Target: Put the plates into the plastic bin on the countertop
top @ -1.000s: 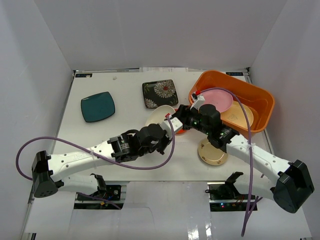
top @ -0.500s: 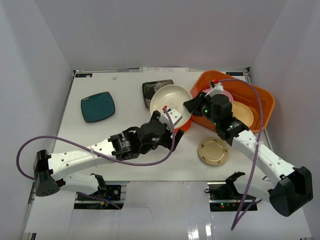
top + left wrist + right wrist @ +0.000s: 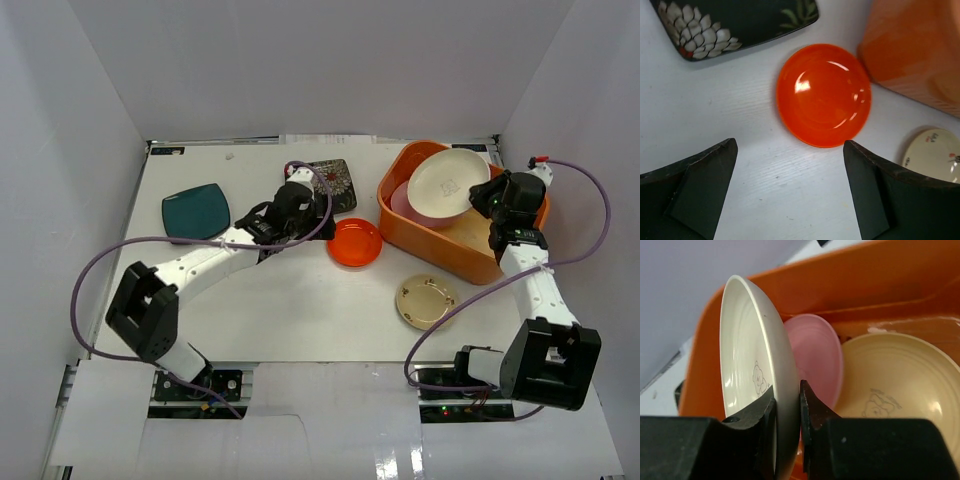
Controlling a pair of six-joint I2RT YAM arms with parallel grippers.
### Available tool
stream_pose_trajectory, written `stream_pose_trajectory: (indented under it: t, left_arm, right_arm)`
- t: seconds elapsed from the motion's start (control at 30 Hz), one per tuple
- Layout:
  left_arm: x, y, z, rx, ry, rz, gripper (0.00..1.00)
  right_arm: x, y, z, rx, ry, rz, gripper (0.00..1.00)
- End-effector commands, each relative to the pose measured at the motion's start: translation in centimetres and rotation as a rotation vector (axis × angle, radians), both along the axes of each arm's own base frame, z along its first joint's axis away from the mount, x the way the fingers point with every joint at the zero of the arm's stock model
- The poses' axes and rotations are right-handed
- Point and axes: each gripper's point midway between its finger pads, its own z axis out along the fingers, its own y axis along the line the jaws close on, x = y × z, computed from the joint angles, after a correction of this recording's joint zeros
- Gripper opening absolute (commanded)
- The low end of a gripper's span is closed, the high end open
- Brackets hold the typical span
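Cream plate (image 3: pixel 447 187) now over bin (image 3: pixel 450 248), in right tool (image 3: pixel 788 407).

Ahead between the left jaws, a first plate (image 3: pixel 824 95) lies on the table (image 3: pixel 740 130); second plate (image 3: pixel 730 25) beyond-left, bin (image 3: pixel 910 50) just right. Between the right jaws sits a third plate (image 3: pixel 747 355); behind it, in the bin, a fourth plate (image 3: pixel 820 355) and fifth plate (image 3: pixel 890 375).

Orange bin (image 3: pixel 440 247): sat upright at right rear of worktop (image 3: pixel 300 310).
Cream plate (image 3: pixel 447 185): hung tilted on edge over bin, rim pinched in right hand (image 3: pixel 788 412).
Pink plate (image 3: pixel 399 203), tan-yellow plate (image 3: pixel 478 233): lay inside bin.
Red-orange plate (image 3: pixel 355 242): lay flat, just beside bin's left corner.
Beige plate (image 3: pixel 425 301): lay flat near bin's front.
Black floral plate (image 3: pixel 335 182), teal plate (image 3: pixel 196 212): square, lay flat left of bin.
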Motion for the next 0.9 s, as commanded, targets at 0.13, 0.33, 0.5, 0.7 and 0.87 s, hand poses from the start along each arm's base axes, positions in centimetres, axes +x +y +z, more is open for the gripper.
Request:
stream_pose_trajectory:
  t: [0.13,0.33,0.5,0.7,0.87]
  left_arm:
    - [1.9,-1.0,-5.6,-0.2,0.301,0.012,0.88]
    - [3.2,-1.3,-8.4,-0.222,0.35,0.034,0.82]
    - [4.6,-1.9,-10.5,-0.193,0.364,0.042,0.76]
    - [5.3,-1.9,-13.7,-0.156,0.397,0.06,0.66]
    - [5.6,-2.2,-14.2,-0.174,0.398,0.062,0.54]
  right_arm:
    - [0.4,-2.0,-1.8,-0.043,0.027,-0.048,0.42]
    - [-1.0,1.4,0.5,-0.009,-0.027,0.107,0.88]
    - [-4.5,6.2,2.8,-0.005,-0.101,0.25,0.78]
    - [-12.3,14.0,-2.4,0.005,0.016,0.499,0.5]
    - [-18.5,12.7,-10.9,0.004,0.261,0.464,0.49]
